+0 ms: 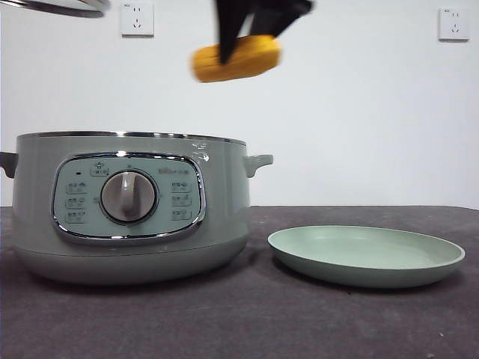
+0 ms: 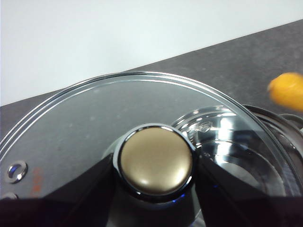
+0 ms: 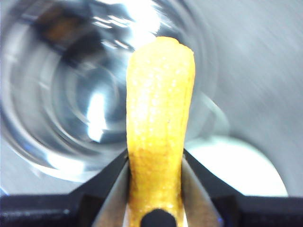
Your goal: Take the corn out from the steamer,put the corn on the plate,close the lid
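High above the steamer's [image 1: 127, 202] right rim hangs the yellow corn [image 1: 236, 58], with my right gripper [image 1: 251, 34] shut on it. The right wrist view shows the corn [image 3: 160, 123] clamped between the jaws, the steamer's shiny open bowl [image 3: 71, 94] below it and the pale plate [image 3: 236, 165] beside. My left gripper [image 2: 155, 189] is shut on the knob [image 2: 155, 161] of the glass lid [image 2: 85, 123], held up in the air; its rim [image 1: 52, 6] shows at the front view's top left corner. The green plate [image 1: 367, 254] lies on the table right of the steamer.
A dark grey cloth covers the table [image 1: 247, 321]. A white wall with two sockets [image 1: 137, 19] stands behind. The steamer has small side handles [image 1: 258, 161] and stands open.
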